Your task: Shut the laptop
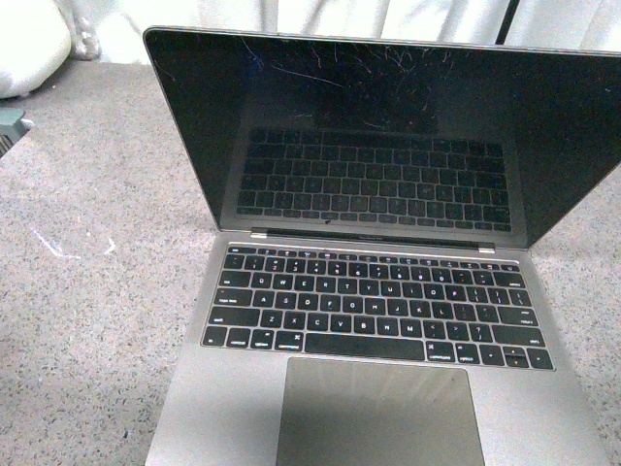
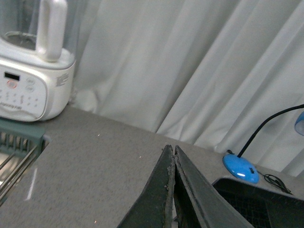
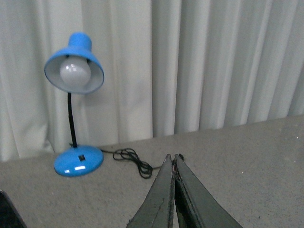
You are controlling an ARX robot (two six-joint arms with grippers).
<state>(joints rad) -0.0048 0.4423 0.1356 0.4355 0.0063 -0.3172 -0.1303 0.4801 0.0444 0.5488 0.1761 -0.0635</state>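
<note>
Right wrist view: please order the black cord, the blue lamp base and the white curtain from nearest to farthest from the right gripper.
1. Black cord, coiled close beside the right gripper.
2. Blue lamp base, beyond the cord, on the same side.
3. White curtain, behind the lamp base, farthest back.

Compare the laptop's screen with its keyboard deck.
The glossy black screen stands raised, leaning back; the grey metal keyboard deck lies flat on the speckled countertop. The screen is scratched near its top edge; the deck shows black keys and a large trackpad. Both are halves of one open laptop.
</note>
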